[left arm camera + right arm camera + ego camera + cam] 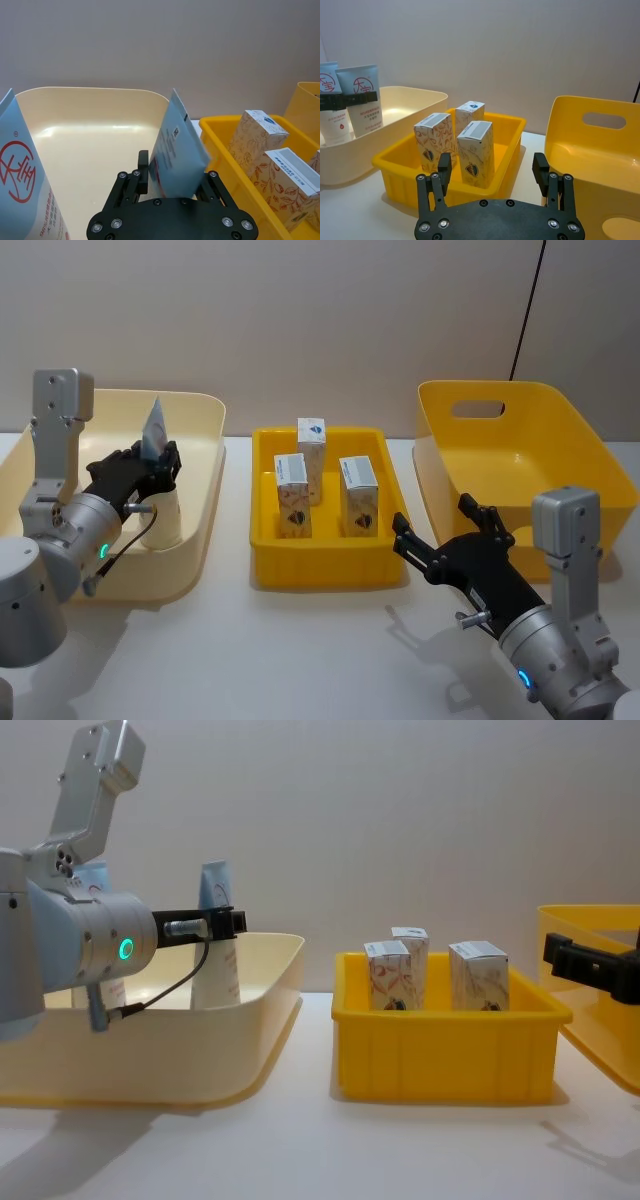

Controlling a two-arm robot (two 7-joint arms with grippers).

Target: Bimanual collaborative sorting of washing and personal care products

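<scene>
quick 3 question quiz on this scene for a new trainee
1. How many cartons stand in the yellow tray?
2. True or false: the right pincer grips a carton.
3. The left pincer holds a tube in which container: A cream bin, B yellow tray?
Key: 1 three; 2 false, it is open and empty; 3 A.
</scene>
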